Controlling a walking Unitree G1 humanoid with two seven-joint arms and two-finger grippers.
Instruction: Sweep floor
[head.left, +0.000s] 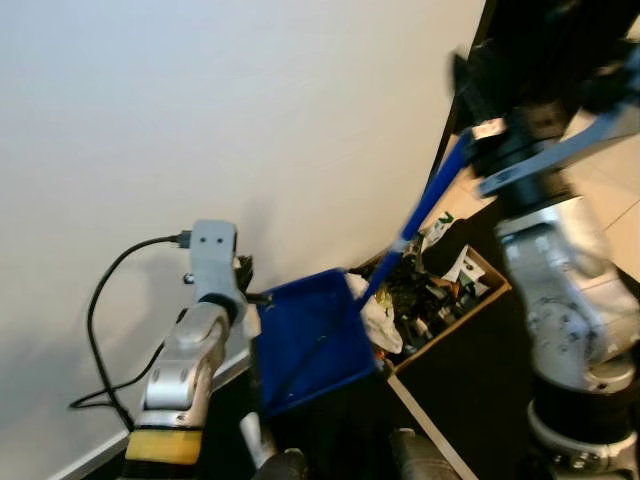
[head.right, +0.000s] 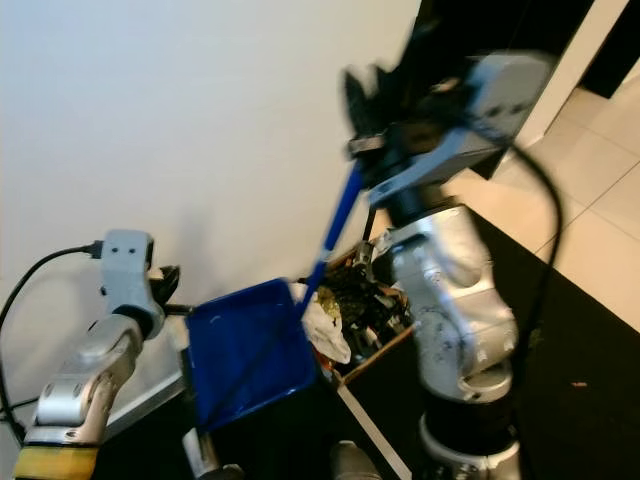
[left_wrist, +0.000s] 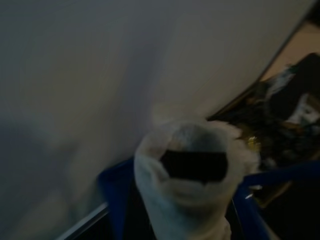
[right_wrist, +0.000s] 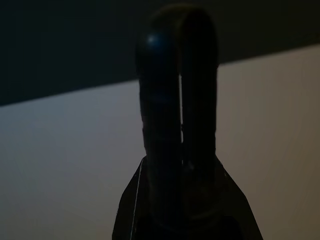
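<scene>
With the right gripper (head.right: 385, 130) seemingly clamped on the blue handle (head.left: 425, 205), keep the dustpan (head.left: 310, 340) beside the box (head.left: 440, 300).

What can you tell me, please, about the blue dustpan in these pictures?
The blue dustpan looks like smooth plastic, a broad scoop tilted steeply beside the white wall. Its long blue handle slants up to the right gripper, which is shut on it. The pan is beside a cardboard box of mixed rubbish, with a crumpled white piece against its rim.
</scene>
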